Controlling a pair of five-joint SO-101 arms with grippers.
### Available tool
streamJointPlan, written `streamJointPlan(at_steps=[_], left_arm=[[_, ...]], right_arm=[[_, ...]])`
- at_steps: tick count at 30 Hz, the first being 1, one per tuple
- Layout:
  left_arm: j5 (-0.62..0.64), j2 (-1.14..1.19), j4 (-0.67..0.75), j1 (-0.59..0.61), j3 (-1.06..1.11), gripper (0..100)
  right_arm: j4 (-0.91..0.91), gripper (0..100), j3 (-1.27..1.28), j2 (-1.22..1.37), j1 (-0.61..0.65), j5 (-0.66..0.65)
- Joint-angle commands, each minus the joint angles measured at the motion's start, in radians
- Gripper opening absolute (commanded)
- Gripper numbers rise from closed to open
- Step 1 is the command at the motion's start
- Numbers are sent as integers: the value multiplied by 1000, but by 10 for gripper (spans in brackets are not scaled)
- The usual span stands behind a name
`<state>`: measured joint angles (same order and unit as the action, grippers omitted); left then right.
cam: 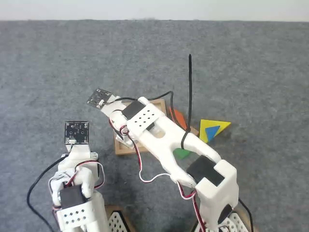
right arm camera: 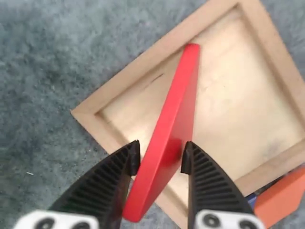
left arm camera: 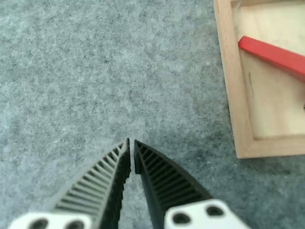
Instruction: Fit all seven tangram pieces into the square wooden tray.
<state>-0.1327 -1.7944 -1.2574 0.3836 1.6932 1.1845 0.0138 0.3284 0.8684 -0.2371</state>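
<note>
The square wooden tray (right arm camera: 138, 71) lies on grey carpet, and its floor is bare wood. My right gripper (right arm camera: 159, 160) hangs over the tray's corner, shut on a red piece (right arm camera: 178, 109) held on edge and tilted down into the tray. In the left wrist view that red piece (left arm camera: 271, 52) sits inside the tray (left arm camera: 228, 95). My left gripper (left arm camera: 132, 148) is shut on nothing, low over the carpet beside the tray. In the high view the right arm (cam: 159, 130) covers most of the tray (cam: 120, 149). Orange (cam: 177, 117), green (cam: 182, 153), yellow (cam: 218, 124) and blue (cam: 211, 131) pieces lie beyond it.
The orange piece (right arm camera: 286, 193) rests just outside the tray rim, with a sliver of blue (right arm camera: 251, 199) beside it. A black cable (cam: 189, 96) rises above the right arm. Open carpet stretches toward the far side and to the left.
</note>
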Motion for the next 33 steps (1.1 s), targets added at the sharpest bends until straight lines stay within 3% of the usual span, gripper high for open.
streamJointPlan(at_steps=[1,8,13,33], left_arm=[[-9,-18,-5,3,-8,15],[-9,-18,-5,3,-8,15],[-9,-18,-5,3,-8,15],[-9,-18,-5,3,-8,15]], right_arm=[[-41,177,-25,56,4,-9],[-24,295,-34,104,4,-14],[54,292,-92,51,2,-77],[351,292,-285,-148,-36,-110]])
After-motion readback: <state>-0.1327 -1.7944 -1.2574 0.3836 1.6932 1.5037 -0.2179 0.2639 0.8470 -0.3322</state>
